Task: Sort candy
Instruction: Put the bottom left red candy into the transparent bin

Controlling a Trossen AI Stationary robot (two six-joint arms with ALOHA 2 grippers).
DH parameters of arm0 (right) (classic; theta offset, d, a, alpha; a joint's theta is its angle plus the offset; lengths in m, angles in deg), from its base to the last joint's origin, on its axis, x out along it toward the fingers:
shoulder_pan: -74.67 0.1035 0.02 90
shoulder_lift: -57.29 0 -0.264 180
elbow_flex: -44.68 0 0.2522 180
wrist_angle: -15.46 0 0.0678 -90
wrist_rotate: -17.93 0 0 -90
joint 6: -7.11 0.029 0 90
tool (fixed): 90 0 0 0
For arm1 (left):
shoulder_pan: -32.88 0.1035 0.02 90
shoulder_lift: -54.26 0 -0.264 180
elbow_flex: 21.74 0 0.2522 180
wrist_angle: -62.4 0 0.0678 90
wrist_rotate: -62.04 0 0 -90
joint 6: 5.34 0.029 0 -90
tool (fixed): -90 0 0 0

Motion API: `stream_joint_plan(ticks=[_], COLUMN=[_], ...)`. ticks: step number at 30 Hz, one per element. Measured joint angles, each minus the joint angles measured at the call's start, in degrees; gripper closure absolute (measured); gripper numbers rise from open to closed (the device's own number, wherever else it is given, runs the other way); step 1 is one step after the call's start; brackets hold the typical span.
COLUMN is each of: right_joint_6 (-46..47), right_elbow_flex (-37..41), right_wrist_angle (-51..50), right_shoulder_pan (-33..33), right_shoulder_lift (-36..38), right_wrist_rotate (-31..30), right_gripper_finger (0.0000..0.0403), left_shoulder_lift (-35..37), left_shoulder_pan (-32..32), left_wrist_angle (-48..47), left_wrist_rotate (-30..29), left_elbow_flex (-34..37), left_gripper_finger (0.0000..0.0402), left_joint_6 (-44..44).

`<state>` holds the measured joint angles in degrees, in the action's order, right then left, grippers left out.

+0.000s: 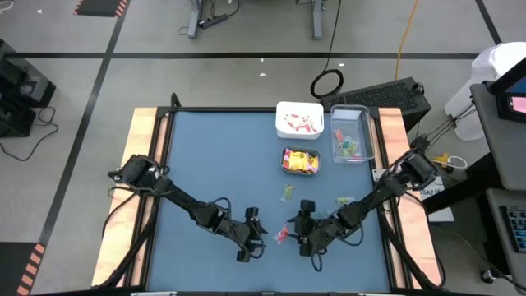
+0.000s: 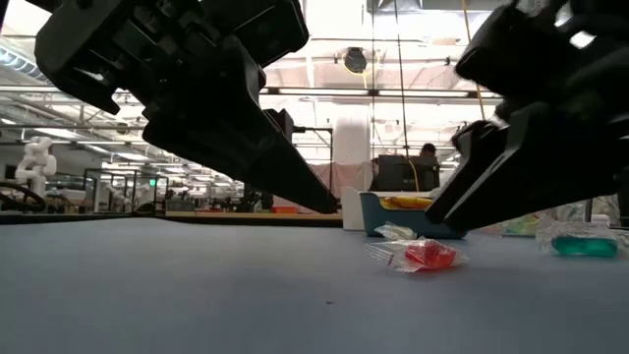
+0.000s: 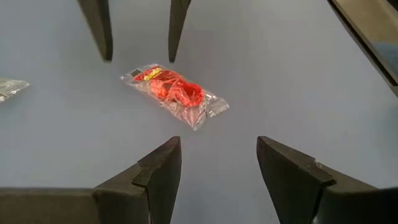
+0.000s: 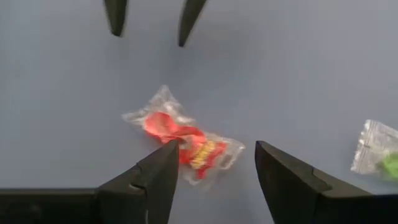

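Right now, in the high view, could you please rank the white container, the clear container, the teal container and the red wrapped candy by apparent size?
1. clear container and white container: look about alike, so I won't rank them.
2. teal container, holding yellow packets.
3. red wrapped candy, lying between the two tools.

We see a blue table (image 1: 214, 156) with wooden side edges. At its far side stand a white container (image 1: 299, 108), a clear plastic container (image 1: 352, 113) beside it, and a teal container (image 1: 302, 153) nearer the middle.
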<state>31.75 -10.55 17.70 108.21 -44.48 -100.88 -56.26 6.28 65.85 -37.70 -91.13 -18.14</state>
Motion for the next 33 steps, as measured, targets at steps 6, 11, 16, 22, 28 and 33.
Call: stream_joint_plan(ticks=[6, 11, 16, 22, 28, 33], right_joint_6=[-5.00, -5.14, -3.03, -3.01, -3.42, -3.32], right_elbow_flex=[-0.01, -0.01, -0.01, -0.01, -0.01, -0.01], right_wrist_angle=[6.03, 5.73, 6.18, 6.14, 6.59, 6.58], right_shoulder_pan=[-2.39, -4.13, -5.16, -5.15, -5.04, -5.04], right_shoulder_lift=[-2.32, -3.48, -3.50, -3.50, -3.50, -3.50], right_wrist_rotate=[5.16, 9.70, 15.03, 15.98, 16.97, 16.99], right_gripper_finger=[0.0142, 0.0135, 0.0160, 0.0209, 0.0268, 0.0302], left_shoulder_lift=[0.00, 0.00, 0.00, 0.00, 0.00, 0.00], left_shoulder_pan=[0.01, 0.01, 0.01, 0.01, 0.01, -0.01], left_wrist_angle=[-0.07, -0.26, -0.39, -0.39, -0.39, -0.39], left_wrist_rotate=[-0.15, -0.16, -0.18, -0.18, -0.18, -0.18], left_elbow_flex=[0.00, 0.00, 0.00, 0.00, 0.00, 0.00], left_gripper_finger=[0.0187, 0.0187, 0.0187, 0.0187, 0.0187, 0.0187], left_joint_6=[0.00, -0.02, 0.02, 0.04, 0.07, 0.09])
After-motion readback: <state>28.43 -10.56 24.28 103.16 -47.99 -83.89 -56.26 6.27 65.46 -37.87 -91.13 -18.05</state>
